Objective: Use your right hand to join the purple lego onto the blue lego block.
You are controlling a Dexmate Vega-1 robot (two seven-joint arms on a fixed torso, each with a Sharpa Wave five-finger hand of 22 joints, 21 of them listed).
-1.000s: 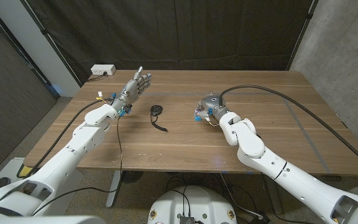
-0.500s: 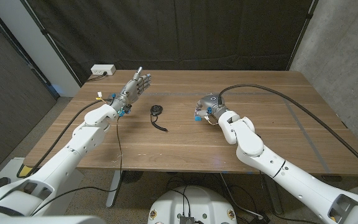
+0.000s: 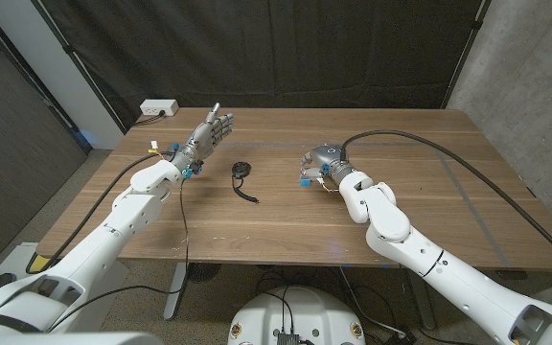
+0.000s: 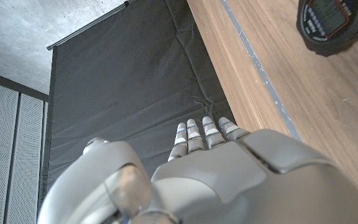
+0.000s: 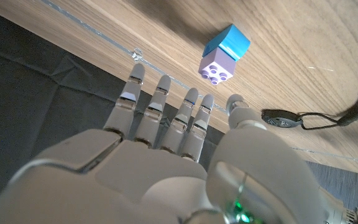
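In the right wrist view the purple lego point(image 5: 217, 67) sits pressed against the blue lego block point(image 5: 227, 42); the pair lies on the wooden table point(image 5: 303, 68). My right hand point(image 5: 166, 155) is apart from them, fingers partly curled and holding nothing. In the head view the right hand point(image 3: 320, 157) hovers at the table's middle, with the blue block point(image 3: 305, 176) showing just at its left edge. My left hand point(image 3: 209, 132) stands at the far left with its fingers extended and nothing in them; its palm point(image 4: 229, 168) shows in the left wrist view.
A black stopwatch point(image 3: 241, 172) with a cord lies between the two hands, also seen as the stopwatch point(image 5: 284, 118) and the stopwatch point(image 4: 328, 25). A white power strip point(image 3: 158, 108) sits at the far left corner. A black cable point(image 3: 429, 146) crosses the table's right side.
My right hand has shifted slightly back from the blocks, baring a bit more of the blue one. The left arm and the stopwatch have not moved.
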